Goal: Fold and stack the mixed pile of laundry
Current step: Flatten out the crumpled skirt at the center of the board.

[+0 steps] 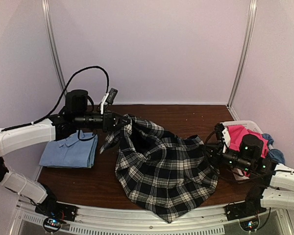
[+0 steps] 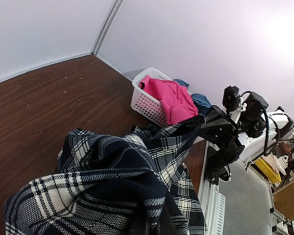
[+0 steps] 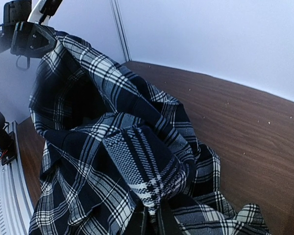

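Note:
The black-and-white plaid shirt (image 1: 161,169) hangs stretched between both grippers and sags onto the table. My left gripper (image 1: 121,121) is shut on its upper left corner, the cloth bunched at the fingers (image 2: 159,226). My right gripper (image 1: 214,147) is shut on a fold of its right edge (image 3: 152,215). A folded light blue shirt (image 1: 70,152) lies flat at the left, under the left arm. Hot-pink trousers (image 1: 237,134) and a duller blue cloth (image 1: 275,154) lie in the basket at the right.
The white lattice basket (image 1: 252,124) stands at the table's right edge, behind the right arm; in the left wrist view it is the basket (image 2: 143,105) by the back wall. Bare brown table (image 1: 186,115) shows behind the shirt. A metal rail (image 1: 137,226) runs along the near edge.

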